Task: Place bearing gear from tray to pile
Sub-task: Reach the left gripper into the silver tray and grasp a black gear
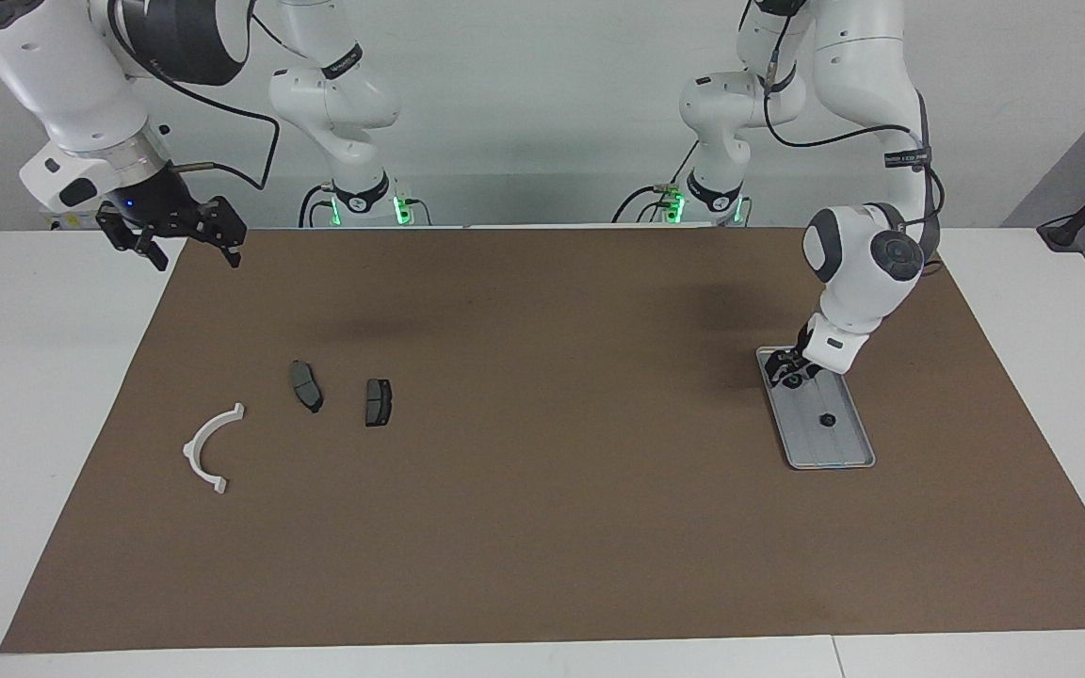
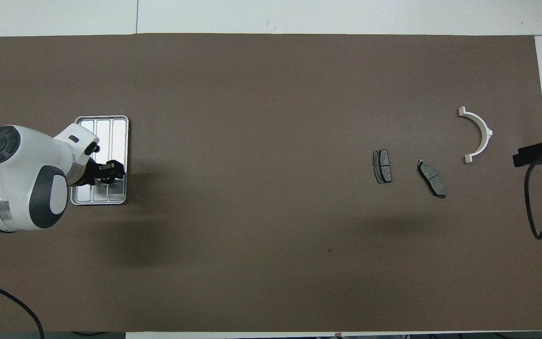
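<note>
The silver tray (image 1: 851,458) lies toward the left arm's end of the table. One small dark bearing gear (image 1: 826,420) sits near its middle, half hidden by the wrist from overhead (image 2: 96,147). A second dark gear (image 1: 792,380) lies at the tray's (image 2: 119,129) end nearer the robots, right at my left gripper (image 1: 787,370), which is down low over it; whether it grips the gear is unclear. The pile is a white half-ring bracket (image 1: 211,447) and two dark brake pads (image 1: 306,386) (image 1: 378,402). My right gripper (image 1: 192,254) waits open and raised over the mat's edge.
A brown mat (image 1: 542,527) covers most of the white table. From overhead, the bracket (image 2: 478,134) and the pads (image 2: 382,166) (image 2: 431,178) lie toward the right arm's end, with the right gripper (image 2: 534,155) and its cable beside them.
</note>
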Robot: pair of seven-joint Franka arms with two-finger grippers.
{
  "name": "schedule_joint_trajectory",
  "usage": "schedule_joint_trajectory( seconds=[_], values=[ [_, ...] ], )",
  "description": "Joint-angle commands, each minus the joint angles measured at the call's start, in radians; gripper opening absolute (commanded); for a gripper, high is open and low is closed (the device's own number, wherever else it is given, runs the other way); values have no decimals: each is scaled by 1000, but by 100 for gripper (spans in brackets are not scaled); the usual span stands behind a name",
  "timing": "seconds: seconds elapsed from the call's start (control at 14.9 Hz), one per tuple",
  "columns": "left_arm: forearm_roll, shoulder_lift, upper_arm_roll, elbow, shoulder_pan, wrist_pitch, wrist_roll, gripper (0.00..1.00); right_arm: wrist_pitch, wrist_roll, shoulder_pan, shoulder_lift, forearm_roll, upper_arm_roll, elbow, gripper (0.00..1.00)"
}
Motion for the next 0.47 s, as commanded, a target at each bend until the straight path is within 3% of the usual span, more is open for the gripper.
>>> schedule_joint_trajectory(
  seconds=[0.0, 0.2, 0.4],
  values=[
    [17, 2, 6, -18, -6, 35, -7, 75, 17, -33, -17, -20, -9, 8, -25, 100],
    [17, 2, 6, -18, -6, 31, -7, 65, 17, -33, -22, -20, -9, 8, -25, 100],
    [17, 2, 6, -19, -4, 30, -6, 42, 18, -33, -22, -20, -9, 8, -25, 100]
  ],
)
